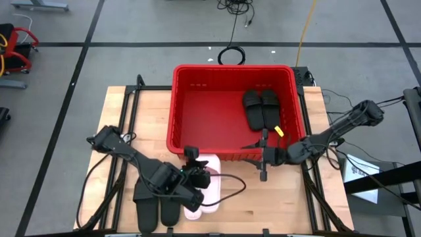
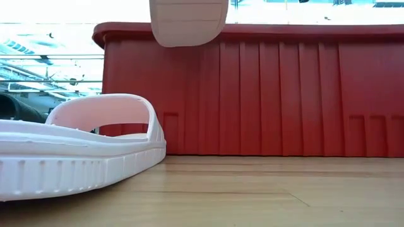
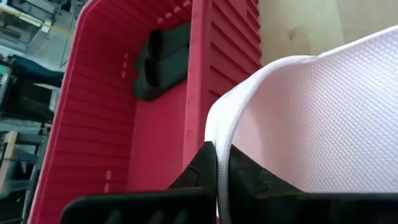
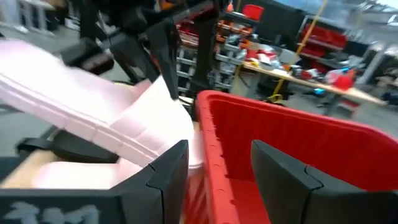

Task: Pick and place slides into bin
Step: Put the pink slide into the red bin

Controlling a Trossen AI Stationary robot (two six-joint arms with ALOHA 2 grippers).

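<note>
The left gripper point(image 3: 217, 177) is pinched tight on the edge of a pale pink slide point(image 3: 323, 118), holding it in the air just outside the near wall of the red bin point(image 1: 176, 112). The slide looks like light foam, stiff enough to keep its shape from an edge pinch, though a hold on the wide strap would likely swing less. Its pink partner point(image 2: 76, 148) lies on the tabletop just below, with two black slides point(image 1: 158, 205) beside it near the front edge. Another black pair point(image 1: 262, 108) already sits in the bin's far right part. The bin's tall ribbed wall stands in the way and must be cleared. The right gripper point(image 4: 217, 180) waits over the near rim with its jaws wide apart, holding nothing.
</note>
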